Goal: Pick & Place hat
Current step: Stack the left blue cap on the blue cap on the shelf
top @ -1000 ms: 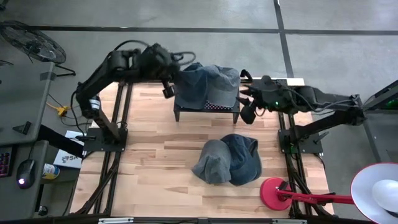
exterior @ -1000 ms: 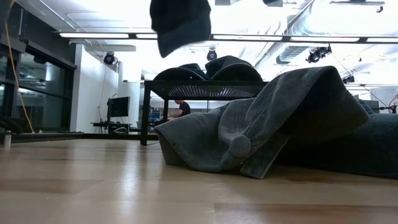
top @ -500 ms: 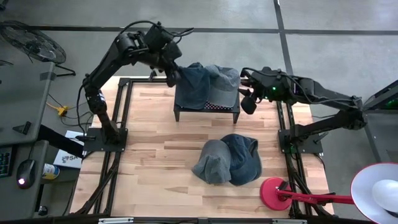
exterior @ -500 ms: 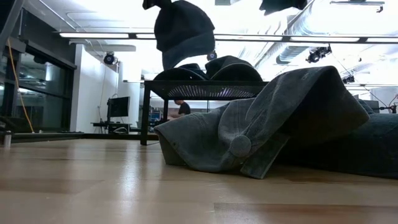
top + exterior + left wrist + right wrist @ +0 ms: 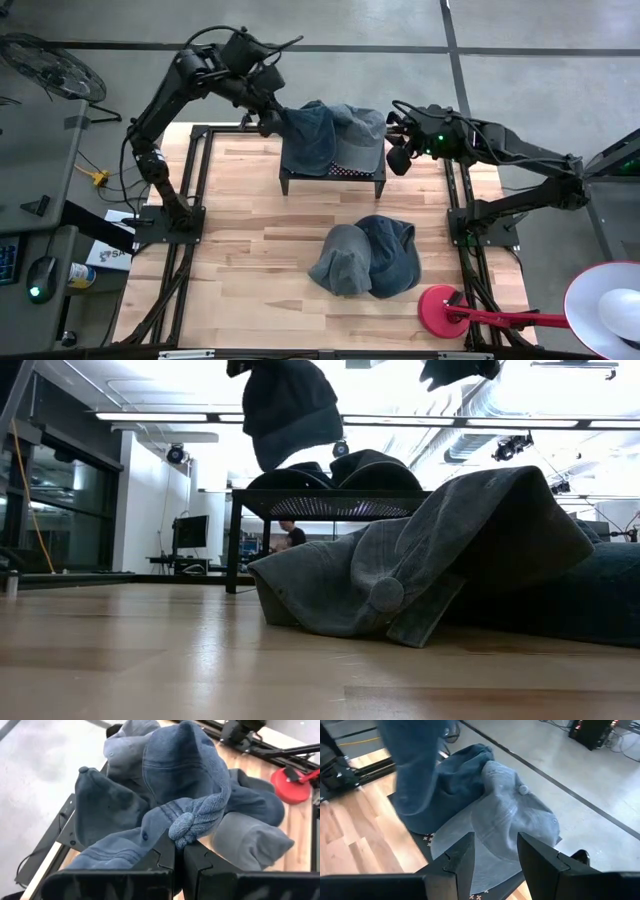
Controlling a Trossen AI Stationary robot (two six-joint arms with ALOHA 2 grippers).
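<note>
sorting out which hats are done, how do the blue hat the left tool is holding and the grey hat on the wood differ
The blue hat is pinched in the shut left tool and hangs over the black stand; the grey hat lies free on the wooden table.
The blue hat is stretched and draped, the grey hat slumped in a heap against another blue one.
Both are soft fabric hats.

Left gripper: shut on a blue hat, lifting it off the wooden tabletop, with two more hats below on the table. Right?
Not the tabletop. The high view shows the left gripper holding the blue hat over the black stand; the rest holds.
</note>
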